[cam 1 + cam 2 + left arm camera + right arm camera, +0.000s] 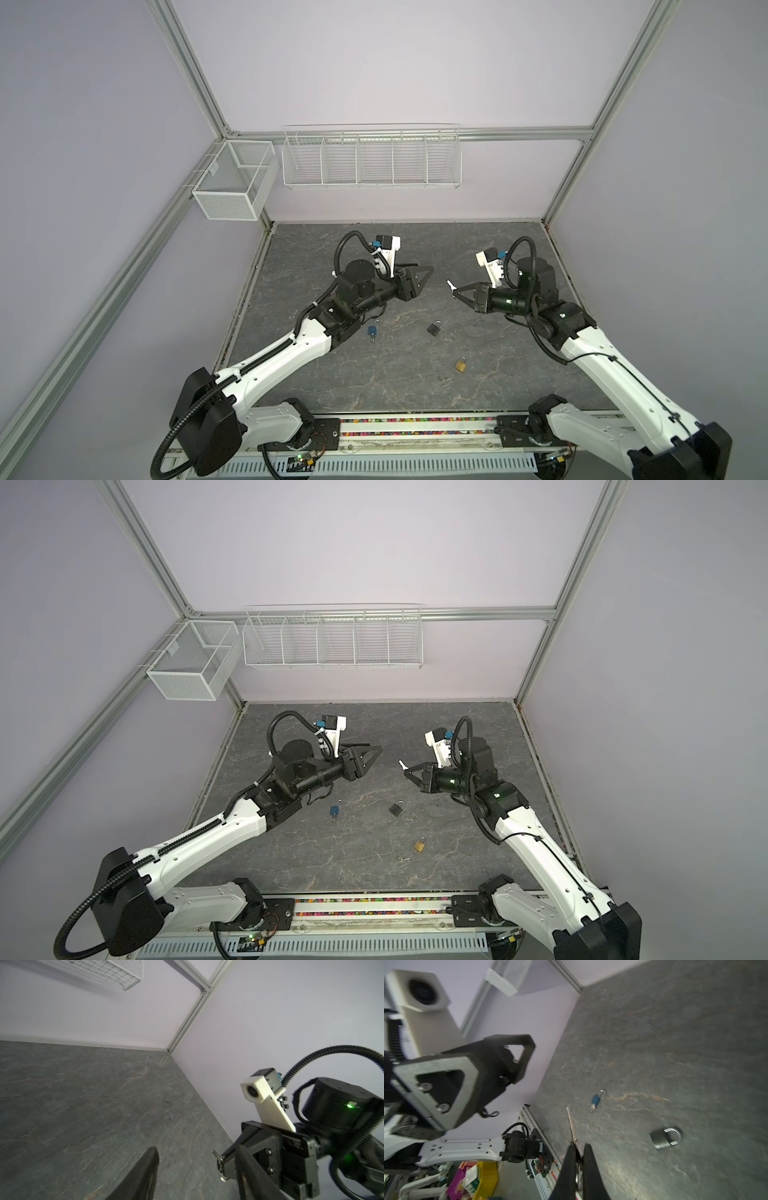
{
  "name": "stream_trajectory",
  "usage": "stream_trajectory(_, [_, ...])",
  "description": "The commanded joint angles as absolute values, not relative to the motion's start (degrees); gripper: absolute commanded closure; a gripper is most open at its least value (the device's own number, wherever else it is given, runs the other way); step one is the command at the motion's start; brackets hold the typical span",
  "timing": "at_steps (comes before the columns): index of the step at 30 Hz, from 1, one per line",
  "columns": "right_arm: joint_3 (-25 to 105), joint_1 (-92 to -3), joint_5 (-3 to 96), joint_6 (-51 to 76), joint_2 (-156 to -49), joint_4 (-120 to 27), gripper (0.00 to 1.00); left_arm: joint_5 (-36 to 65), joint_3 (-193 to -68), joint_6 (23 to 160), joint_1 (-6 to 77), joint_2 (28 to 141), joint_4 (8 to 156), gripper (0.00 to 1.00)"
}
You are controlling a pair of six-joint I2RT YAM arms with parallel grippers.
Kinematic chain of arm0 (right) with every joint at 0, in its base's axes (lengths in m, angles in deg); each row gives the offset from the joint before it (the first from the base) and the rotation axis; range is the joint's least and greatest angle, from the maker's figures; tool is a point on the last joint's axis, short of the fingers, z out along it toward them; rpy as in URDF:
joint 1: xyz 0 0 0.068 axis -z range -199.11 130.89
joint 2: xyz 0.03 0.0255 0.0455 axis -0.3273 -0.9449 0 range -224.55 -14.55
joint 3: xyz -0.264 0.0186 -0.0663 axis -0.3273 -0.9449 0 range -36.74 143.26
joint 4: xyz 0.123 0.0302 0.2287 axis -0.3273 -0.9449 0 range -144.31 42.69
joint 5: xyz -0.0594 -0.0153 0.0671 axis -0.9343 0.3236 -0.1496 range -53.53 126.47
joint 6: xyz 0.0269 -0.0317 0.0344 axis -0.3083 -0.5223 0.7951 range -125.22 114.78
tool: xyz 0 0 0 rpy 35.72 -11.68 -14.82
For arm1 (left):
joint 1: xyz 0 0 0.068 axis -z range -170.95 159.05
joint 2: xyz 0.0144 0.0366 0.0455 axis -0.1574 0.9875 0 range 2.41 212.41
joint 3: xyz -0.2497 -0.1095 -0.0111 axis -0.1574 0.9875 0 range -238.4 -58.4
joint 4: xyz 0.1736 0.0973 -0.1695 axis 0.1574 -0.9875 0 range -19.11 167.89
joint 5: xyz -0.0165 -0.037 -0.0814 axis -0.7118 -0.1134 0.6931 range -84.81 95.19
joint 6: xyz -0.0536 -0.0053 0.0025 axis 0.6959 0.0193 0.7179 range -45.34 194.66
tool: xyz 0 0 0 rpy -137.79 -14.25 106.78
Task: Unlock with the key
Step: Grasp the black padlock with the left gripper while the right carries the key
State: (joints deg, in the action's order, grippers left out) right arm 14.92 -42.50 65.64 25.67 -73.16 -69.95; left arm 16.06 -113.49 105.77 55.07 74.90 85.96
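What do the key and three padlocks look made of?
Key: bare silvery metal, thin bright blade.
Blue padlock: blue-coated or plastic body, shiny metal shackle.
Dark padlock: ridged grey body, maybe laminated steel; polished shackle.
Gold padlock: probably brass, yellow sheen.

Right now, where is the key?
The key is pinched in the right gripper, raised off the table just right of centre in both top views; the black padlock lies nearest, toward the front.

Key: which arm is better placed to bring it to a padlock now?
Right: the right gripper is shut on the key, while the left gripper is open and empty.
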Motion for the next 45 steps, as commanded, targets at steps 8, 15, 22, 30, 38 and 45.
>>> stream_trajectory(8, [8.3, -42.4, 45.8, 29.1, -69.1, -95.0, 0.94, 4.4, -129.8, 91.0, 61.4, 97.9, 52.6, 0.4])
stream_trajectory(15, [5.3, -42.2, 44.0, 31.8, -67.1, -94.2, 0.94, -0.7, -141.3, 85.7, 66.6, 111.8, 40.8, 0.39])
stream_trajectory(22, [4.7, -42.3, 45.0, 31.2, -68.3, -93.4, 0.94, 0.2, -147.0, 83.5, 68.6, 119.6, 36.5, 0.39])
stream_trajectory(30, [4.7, -42.3, 46.2, 30.3, -68.8, -92.4, 0.94, -1.2, -148.6, 83.9, 68.7, 122.8, 35.3, 0.43])
stream_trajectory(38, [4.7, -42.3, 47.1, 29.6, -69.3, -91.7, 0.94, 0.1, -150.2, 85.6, 68.7, 125.4, 34.9, 0.53])
stream_trajectory(45, [4.5, -42.3, 46.9, 29.0, -69.2, -91.8, 0.94, -0.6, -149.5, 87.0, 69.1, 125.7, 35.2, 0.58])
